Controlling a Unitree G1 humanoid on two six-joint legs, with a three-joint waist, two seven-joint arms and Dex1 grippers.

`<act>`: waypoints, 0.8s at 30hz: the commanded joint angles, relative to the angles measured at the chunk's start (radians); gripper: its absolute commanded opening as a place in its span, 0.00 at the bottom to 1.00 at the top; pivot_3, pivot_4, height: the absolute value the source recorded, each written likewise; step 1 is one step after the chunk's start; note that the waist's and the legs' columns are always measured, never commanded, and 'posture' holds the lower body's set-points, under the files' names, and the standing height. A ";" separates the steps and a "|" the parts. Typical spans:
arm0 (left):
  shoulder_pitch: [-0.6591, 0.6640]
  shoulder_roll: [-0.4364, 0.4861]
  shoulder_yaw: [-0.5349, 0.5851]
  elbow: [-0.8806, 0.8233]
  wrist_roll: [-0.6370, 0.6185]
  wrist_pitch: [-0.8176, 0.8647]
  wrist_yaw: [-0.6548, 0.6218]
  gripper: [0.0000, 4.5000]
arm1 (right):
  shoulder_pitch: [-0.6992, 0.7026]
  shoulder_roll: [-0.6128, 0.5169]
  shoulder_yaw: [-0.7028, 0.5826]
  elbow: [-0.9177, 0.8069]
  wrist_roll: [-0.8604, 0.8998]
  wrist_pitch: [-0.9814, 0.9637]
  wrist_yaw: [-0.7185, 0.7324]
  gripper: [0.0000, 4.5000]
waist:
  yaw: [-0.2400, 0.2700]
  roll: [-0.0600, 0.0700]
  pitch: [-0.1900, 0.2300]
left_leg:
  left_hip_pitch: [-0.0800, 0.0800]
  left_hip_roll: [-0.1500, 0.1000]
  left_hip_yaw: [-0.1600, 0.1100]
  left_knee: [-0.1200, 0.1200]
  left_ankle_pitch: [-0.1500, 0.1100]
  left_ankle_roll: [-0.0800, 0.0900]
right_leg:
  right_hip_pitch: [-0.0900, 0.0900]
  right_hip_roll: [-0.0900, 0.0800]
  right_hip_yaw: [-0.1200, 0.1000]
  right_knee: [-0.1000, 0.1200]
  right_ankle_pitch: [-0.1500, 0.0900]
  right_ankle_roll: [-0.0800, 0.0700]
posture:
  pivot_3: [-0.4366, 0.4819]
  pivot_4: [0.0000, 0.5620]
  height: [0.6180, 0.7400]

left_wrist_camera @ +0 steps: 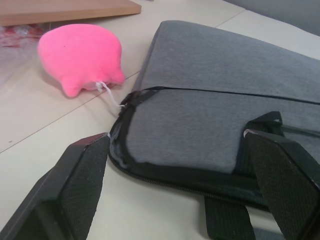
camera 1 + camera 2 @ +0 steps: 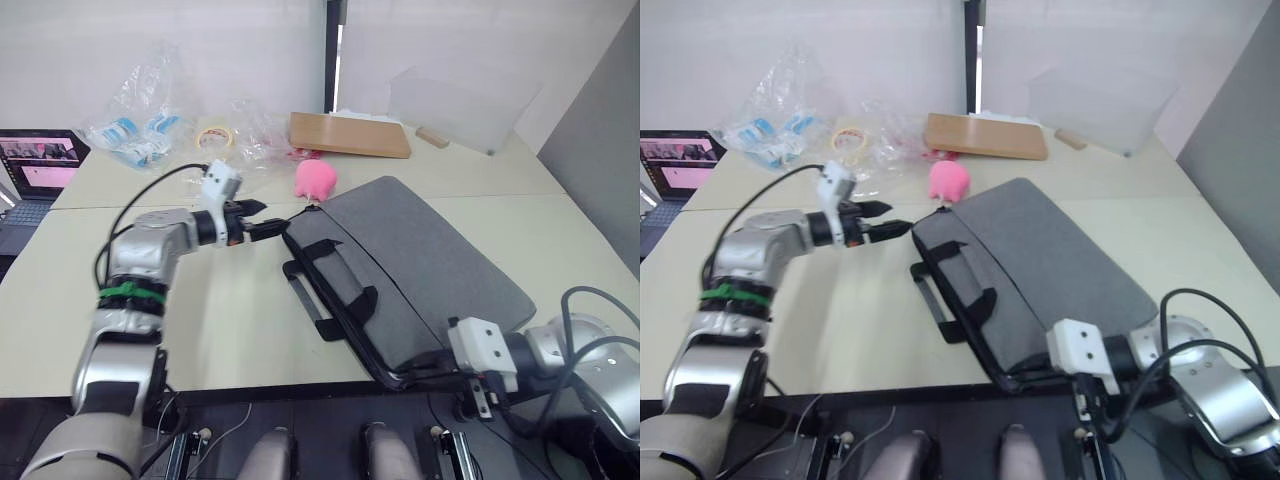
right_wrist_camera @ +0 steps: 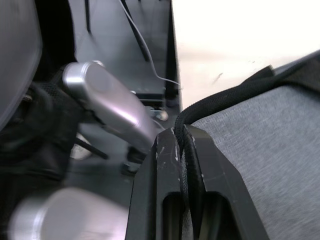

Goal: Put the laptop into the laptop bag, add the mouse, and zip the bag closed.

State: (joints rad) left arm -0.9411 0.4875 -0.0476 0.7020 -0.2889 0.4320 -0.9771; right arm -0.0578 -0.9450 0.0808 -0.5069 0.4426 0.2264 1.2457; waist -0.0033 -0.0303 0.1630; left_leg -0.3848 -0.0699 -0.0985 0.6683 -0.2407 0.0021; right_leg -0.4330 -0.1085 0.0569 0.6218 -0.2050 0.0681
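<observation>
The grey laptop bag (image 2: 420, 260) lies flat and slantwise on the table, its black handles (image 2: 325, 285) towards the left. My left gripper (image 2: 265, 220) is open at the bag's far corner, both fingers just short of the black zip edging (image 1: 165, 172). A white cord (image 1: 112, 95) hangs from that corner. My right gripper (image 3: 186, 150) is shut on the black edging of the bag's near corner, at the table's front edge. The laptop and the mouse are hidden from view.
A pink soft toy (image 2: 316, 178) lies just beyond the bag's far corner. Behind it lie a wooden board (image 2: 350, 134), a tape roll (image 2: 216, 137), plastic bags (image 2: 135, 125) and a clear box (image 2: 460, 105). A small dark laptop (image 2: 38, 165) with a lit screen stands far left.
</observation>
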 commanded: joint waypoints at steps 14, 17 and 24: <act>-0.270 -0.150 0.100 0.578 0.142 -0.223 0.207 0.88 | -0.036 0.038 0.035 -0.050 -0.026 0.011 -0.043 0.00 | -0.008 -0.002 0.001 | -0.001 0.000 -0.001 0.002 0.000 0.000 | 0.000 0.000 0.000 0.002 0.000 0.000 | 0.48 0.27 1.00; -0.278 -0.151 0.116 0.592 0.149 -0.184 0.204 0.67 | -0.041 0.043 0.035 -0.046 -0.033 0.008 -0.047 0.00 | -0.009 -0.002 0.001 | -0.001 0.000 -0.001 0.002 0.000 0.000 | 0.000 0.000 0.000 0.003 0.000 0.000 | 0.48 0.27 1.00; -0.260 -0.150 0.132 0.588 0.168 -0.164 0.174 0.16 | -0.059 0.055 0.033 -0.027 -0.045 -0.006 -0.040 0.00 | -0.009 -0.002 0.001 | 0.000 -0.001 -0.001 0.002 0.000 0.000 | 0.000 0.000 0.000 0.003 0.000 0.000 | 0.48 0.27 1.00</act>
State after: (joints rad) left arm -1.1959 0.3353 0.0658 1.3046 -0.1183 0.2657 -0.7949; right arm -0.0973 -0.8966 0.1260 -0.5175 0.3936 0.2422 1.2132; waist -0.0126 -0.0319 0.1639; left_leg -0.3853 -0.0704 -0.0994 0.6707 -0.2408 0.0023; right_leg -0.4334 -0.1086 0.0568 0.6249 -0.2050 0.0684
